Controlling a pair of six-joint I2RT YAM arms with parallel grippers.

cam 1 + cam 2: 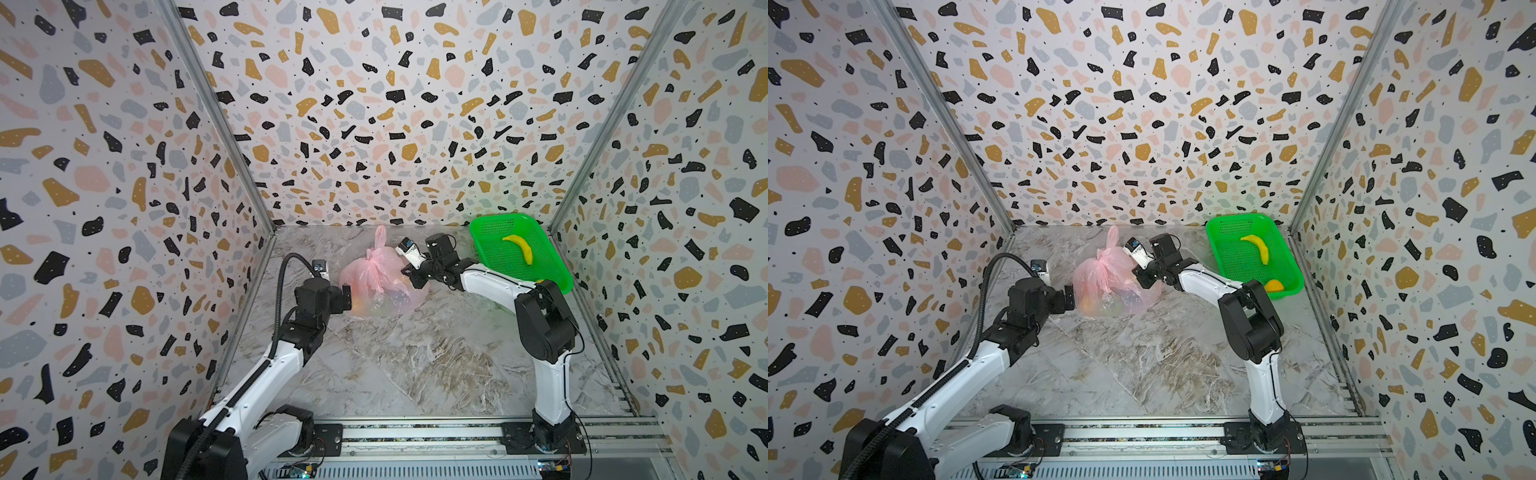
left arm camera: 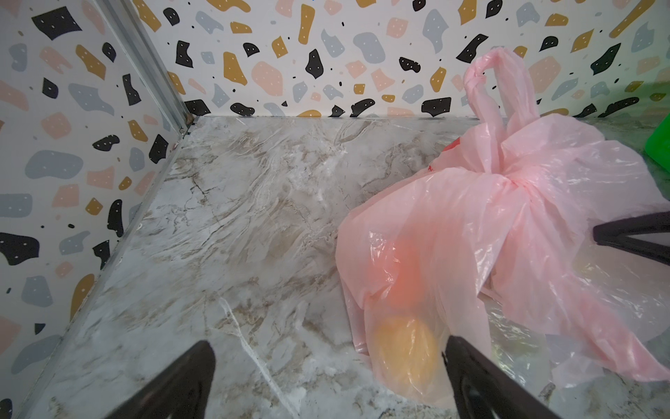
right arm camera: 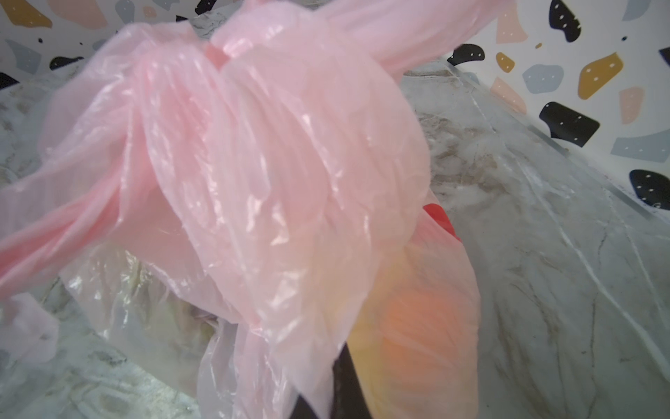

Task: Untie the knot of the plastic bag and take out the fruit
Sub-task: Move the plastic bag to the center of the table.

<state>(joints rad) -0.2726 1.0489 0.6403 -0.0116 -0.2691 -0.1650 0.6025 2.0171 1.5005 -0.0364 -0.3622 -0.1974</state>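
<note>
Untying now: my right gripper (image 1: 407,272) pinches the plastic bag (image 1: 374,286) beside the knot (image 1: 375,252), still tied. My left gripper (image 2: 328,344) is spread wide nearby. Next I'd tug a loop free.

left arm (image 1: 257,382) extended, left claw (image 2: 328,342) spread wide | right arm (image 1: 486,282) extended, right claw (image 3: 331,391) closed

A green plastic mesh basket (image 1: 494,259) (image 1: 1233,259) sits in the far right corner of a grey-and-brown marbled tabletop (image 1: 395,353), close to the right edge. A yellow banana (image 1: 519,246) (image 1: 1258,247) lies curved near the basket's middle. A small yellow-orange, lemon-like piece (image 1: 1273,286) rests in its near corner. Walls (image 1: 374,104) speckled with black, tan, pink and grey patches enclose three sides. A metal rail (image 1: 415,434) runs along the near edge.
</note>
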